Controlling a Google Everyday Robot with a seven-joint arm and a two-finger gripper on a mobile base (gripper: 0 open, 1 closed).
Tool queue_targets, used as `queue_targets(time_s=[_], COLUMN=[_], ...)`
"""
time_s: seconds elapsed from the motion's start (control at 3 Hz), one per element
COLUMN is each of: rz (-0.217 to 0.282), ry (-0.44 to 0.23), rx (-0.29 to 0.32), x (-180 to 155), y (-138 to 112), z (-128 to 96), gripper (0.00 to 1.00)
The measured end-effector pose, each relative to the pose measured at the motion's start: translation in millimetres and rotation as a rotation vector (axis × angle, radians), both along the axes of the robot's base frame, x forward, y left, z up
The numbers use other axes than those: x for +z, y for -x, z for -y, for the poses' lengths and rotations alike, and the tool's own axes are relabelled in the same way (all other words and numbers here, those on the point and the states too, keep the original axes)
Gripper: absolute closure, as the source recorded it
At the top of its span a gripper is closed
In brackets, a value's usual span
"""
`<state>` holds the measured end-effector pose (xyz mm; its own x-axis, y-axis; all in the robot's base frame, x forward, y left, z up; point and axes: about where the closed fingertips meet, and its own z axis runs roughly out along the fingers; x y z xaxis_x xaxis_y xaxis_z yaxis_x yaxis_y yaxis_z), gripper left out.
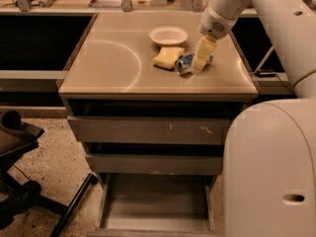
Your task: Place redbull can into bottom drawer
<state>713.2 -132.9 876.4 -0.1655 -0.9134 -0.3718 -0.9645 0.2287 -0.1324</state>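
The redbull can point(183, 64) lies on its side on the cabinet top, just right of the yellow sponge point(167, 57). My gripper point(202, 59) hangs from the white arm directly over the can's right end, touching or nearly touching it. The bottom drawer point(155, 216) is pulled out at floor level, and its flat floor holds nothing. The gripper hides part of the can.
A white bowl point(168, 35) stands behind the sponge. The top drawer point(148, 130) and middle drawer point(148, 163) are slightly pulled out. My white arm and base point(271, 172) fill the right side. A black office chair point(19, 181) stands at the lower left.
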Motion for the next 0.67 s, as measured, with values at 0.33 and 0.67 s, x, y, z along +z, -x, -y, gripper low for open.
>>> queue_targets(time_s=[0.33,0.67], rz=[-0.013,-0.046], ry=[-0.019,-0.095], rx=[0.036,0.121], x=[-8,-49], y=[-9,-32], z=[-4,-22], gripper=[0.00,0.00])
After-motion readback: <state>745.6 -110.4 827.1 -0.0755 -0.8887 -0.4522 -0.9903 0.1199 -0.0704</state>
